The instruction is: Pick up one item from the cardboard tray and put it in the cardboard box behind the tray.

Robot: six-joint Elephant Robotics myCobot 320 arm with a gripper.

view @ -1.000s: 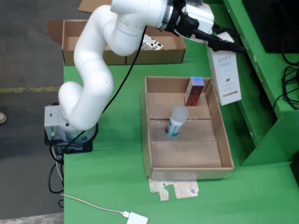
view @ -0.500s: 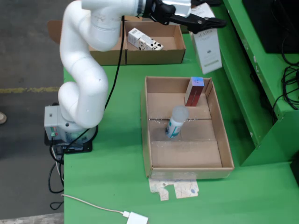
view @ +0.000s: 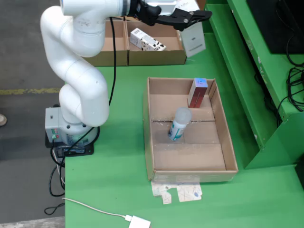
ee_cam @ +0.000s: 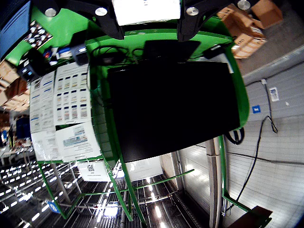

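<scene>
In the still view my gripper is shut on a tall white carton, which hangs above the right end of the far cardboard box. A white patterned carton lies inside that box. The cardboard tray in the middle holds a red box with a blue top at its back and a white bottle with a blue label near its centre. In the gripper-mounted view the white carton shows between the black fingers at the top, the camera pointing up at a black monitor.
The white arm rises from its base at the table's left edge. A green shelf frame runs along the right. A flattened cardboard scrap and a white charger with cable lie near the front.
My gripper has carried the white carton leftward and back, from beside the tray's right rear to over the far box. The arm has swung left with it.
</scene>
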